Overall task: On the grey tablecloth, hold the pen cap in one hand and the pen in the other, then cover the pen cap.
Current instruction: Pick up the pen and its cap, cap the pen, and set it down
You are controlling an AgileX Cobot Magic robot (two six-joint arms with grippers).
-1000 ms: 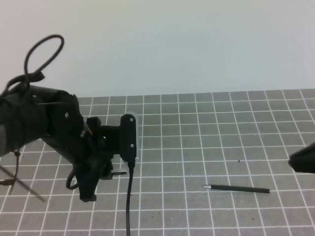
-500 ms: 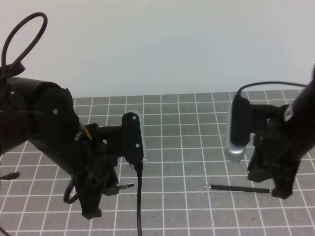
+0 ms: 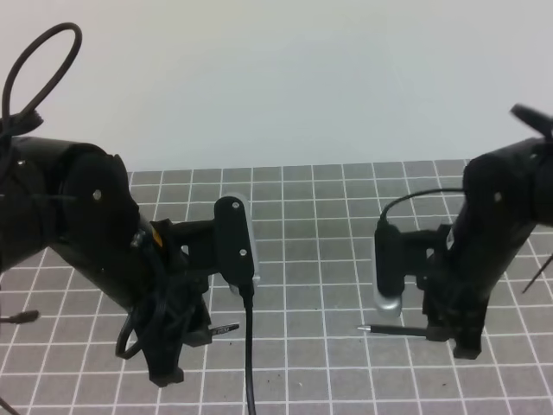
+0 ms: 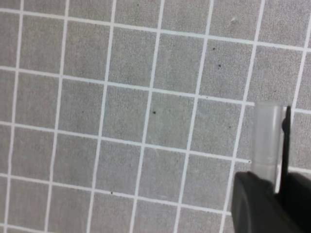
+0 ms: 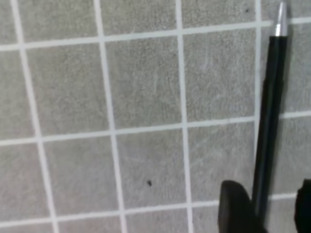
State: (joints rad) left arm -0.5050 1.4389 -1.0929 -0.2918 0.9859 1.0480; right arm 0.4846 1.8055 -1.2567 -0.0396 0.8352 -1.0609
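Straddling the pen [image 5: 268, 116], our right gripper [image 5: 265, 206] is gaping wide, empty; its shaft is running lengthwise between our jaws, tip pointing away.

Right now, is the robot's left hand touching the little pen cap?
Touching. In the left wrist view, the left hand is pinched shut on the pen cap, which sticks out from between its fingers above the grey tablecloth.
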